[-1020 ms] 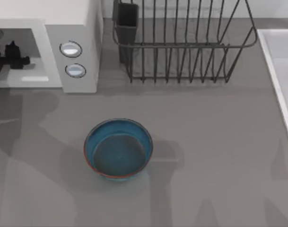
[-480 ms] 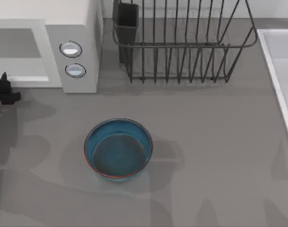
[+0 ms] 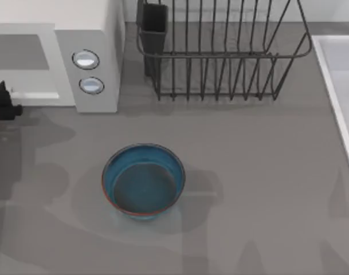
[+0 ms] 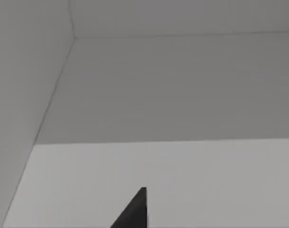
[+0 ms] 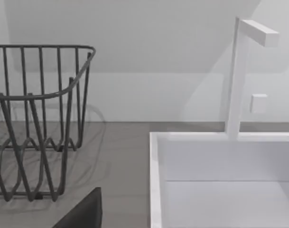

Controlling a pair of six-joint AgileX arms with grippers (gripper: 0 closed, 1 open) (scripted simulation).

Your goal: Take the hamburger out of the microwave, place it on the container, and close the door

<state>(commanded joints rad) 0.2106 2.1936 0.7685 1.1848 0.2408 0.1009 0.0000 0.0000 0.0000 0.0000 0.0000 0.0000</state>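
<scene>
My left gripper [image 3: 3, 103] at microwave [image 3: 88, 51] front edge, left of its buttons — finger state unclear. Container [image 3: 143, 180] in front of microwave, empty — hamburger transfer, door closing left. Right arm parked.

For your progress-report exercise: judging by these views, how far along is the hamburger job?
Nothing looks done: the container holds no hamburger. In hand: the left gripper sits at the microwave opening's front edge, at the table's left. Left: placing the hamburger, closing the door.
</scene>
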